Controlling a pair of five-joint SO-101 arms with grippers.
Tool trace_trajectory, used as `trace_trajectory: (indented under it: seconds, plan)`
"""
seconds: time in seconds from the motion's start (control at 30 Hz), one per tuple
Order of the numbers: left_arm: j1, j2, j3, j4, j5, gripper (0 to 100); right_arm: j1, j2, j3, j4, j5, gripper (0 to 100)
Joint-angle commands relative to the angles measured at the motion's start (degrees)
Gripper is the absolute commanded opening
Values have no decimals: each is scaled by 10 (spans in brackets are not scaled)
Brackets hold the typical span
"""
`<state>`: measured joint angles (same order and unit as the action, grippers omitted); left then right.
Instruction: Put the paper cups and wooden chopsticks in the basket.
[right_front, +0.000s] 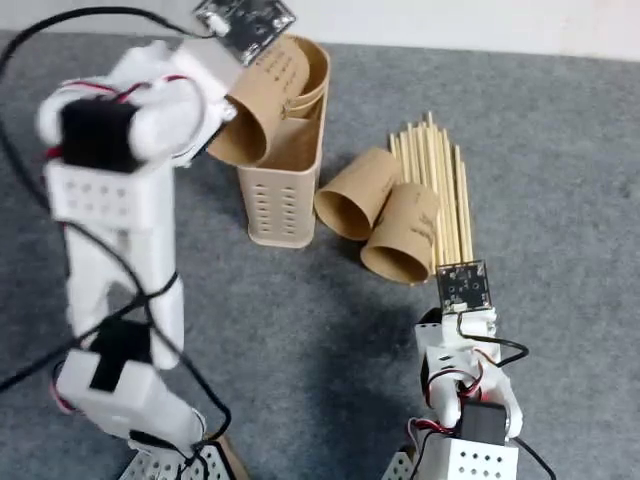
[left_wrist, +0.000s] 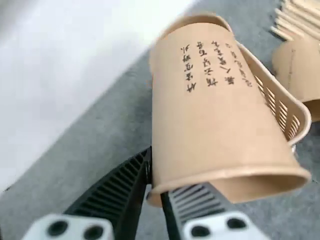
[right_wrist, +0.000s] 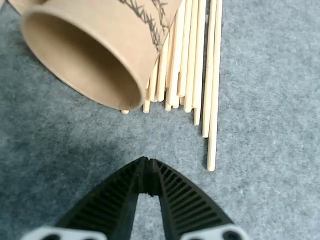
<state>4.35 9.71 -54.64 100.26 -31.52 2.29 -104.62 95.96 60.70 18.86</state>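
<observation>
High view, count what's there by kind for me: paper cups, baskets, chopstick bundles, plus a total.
Paper cups: 5 for sure, one tilted over the basket, two lying loose, two nested inside the basket.
Basket: 1
Chopstick bundle: 1, sticks too crowded to count
Total: 7

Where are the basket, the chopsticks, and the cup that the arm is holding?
basket (right_front: 283, 205), high view, its perforated front wall.
chopsticks (right_front: 452, 190), high view, middle of the bundle.
held cup (left_wrist: 215, 125), left wrist view, its side wall.
</observation>
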Motion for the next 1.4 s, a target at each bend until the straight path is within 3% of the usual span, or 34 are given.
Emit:
trace_trajectory:
  seconds: [0.0, 0.2, 0.4, 0.6, 1.17, 1.3, 1.37]
  plan:
    - [15, 26, -19, -25, 21, 4, -4, -5, 51, -6, 5, 10]
    - [11, 47, -19, -75, 59, 14, -3, -5, 51, -6, 5, 10]
    - [13, 44, -19, -115, 72, 140, -3, -5, 51, -6, 5, 10]
    - [12, 44, -19, -131, 72, 136, -3, -5, 51, -6, 5, 10]
    - [15, 129, -19, -323, 109, 137, -3, -5, 51, -6, 5, 10]
    - [7, 119, -53, -324, 193, 137, -3, -5, 51, -6, 5, 10]
    - [5, 127, -51, -322, 201, 137, -3, -5, 51, -6, 5, 10]
